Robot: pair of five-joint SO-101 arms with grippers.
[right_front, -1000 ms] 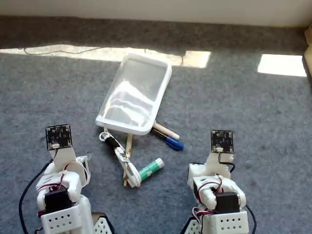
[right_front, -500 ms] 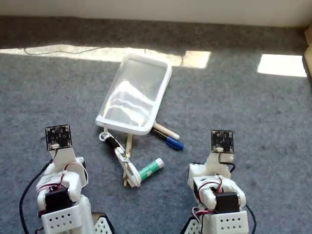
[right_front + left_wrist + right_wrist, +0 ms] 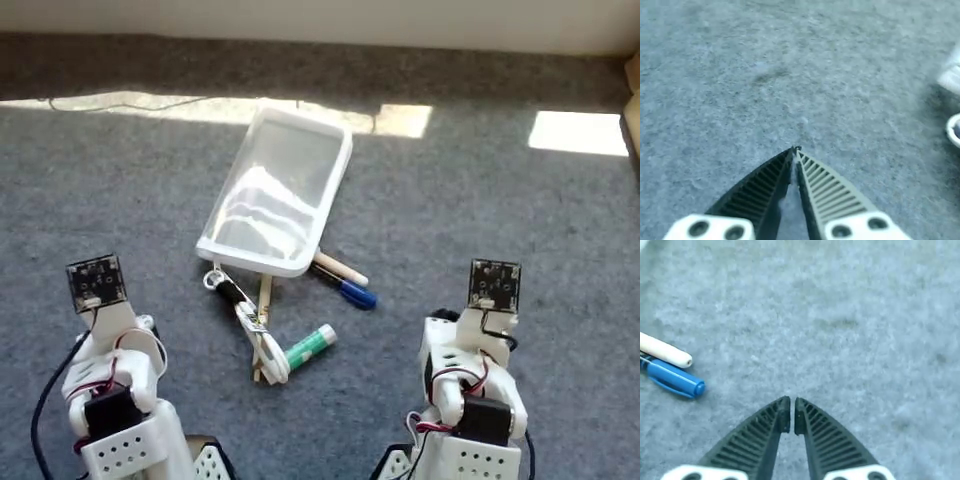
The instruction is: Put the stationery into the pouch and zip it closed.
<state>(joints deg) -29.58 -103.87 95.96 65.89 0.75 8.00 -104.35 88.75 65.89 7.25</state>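
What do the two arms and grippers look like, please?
The left arm and right arm are white with black servos, red and black wires and a square black camera board. The left gripper and right gripper have dark, ribbed, tapering fingers.

The pouch [image 3: 280,195] is translucent white, the pen [image 3: 352,292] blue with a black barrel, the marker [image 3: 340,268] cream, the glue stick [image 3: 306,348] green with a white end, the carpet [image 3: 500,220] mottled grey, and the right gripper [image 3: 790,412] ribbed black.
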